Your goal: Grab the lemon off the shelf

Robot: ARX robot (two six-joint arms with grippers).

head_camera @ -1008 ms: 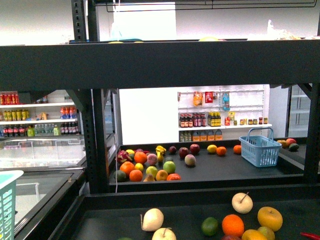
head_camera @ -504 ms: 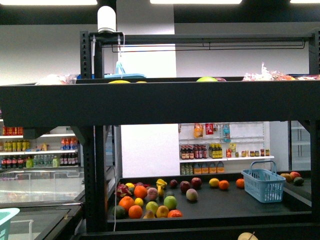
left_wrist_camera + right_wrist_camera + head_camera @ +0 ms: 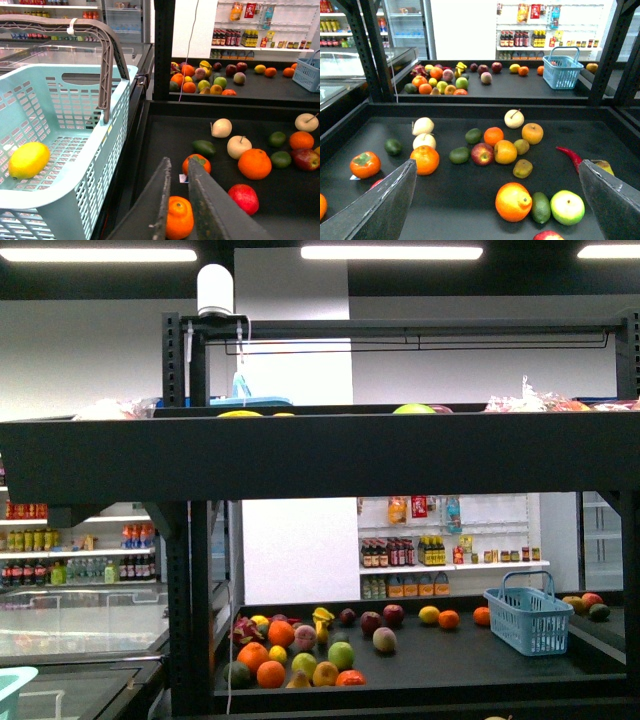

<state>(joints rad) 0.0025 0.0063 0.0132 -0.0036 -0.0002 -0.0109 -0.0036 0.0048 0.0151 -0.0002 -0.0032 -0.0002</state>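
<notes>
1. The shelf (image 3: 320, 455) filled the front view: a dark grey rack with perforated uprights and black decks. Neither arm appeared in that view.
2. A pale turquoise basket (image 3: 75, 165) with a grey handle sat just beside the rack's near deck, seen from the left wrist.
3. The lemon (image 3: 28, 160) lay on that basket's floor, alone, well apart from the fruit on the deck. On this evidence the pick looked done; no other certain lemon was identified on the decks.
4. Loose fruit covered the near deck, including an orange (image 3: 513, 201), a red apple (image 3: 482, 153) and a green lime (image 3: 459, 155).
5. The left gripper (image 3: 176, 200) had its jaws nearly together, with only a narrow slit between them and nothing held.
6. The right gripper (image 3: 495, 195) had its jaws spread wide and empty above the deck.
7. Handling judgement: the lemon appeared firm, smooth-skinned and moderately light, liable to roll or slip. Holding across its short middle, not its tapered ends, seemed soundest; moderate pressure should not bruise it.
</notes>
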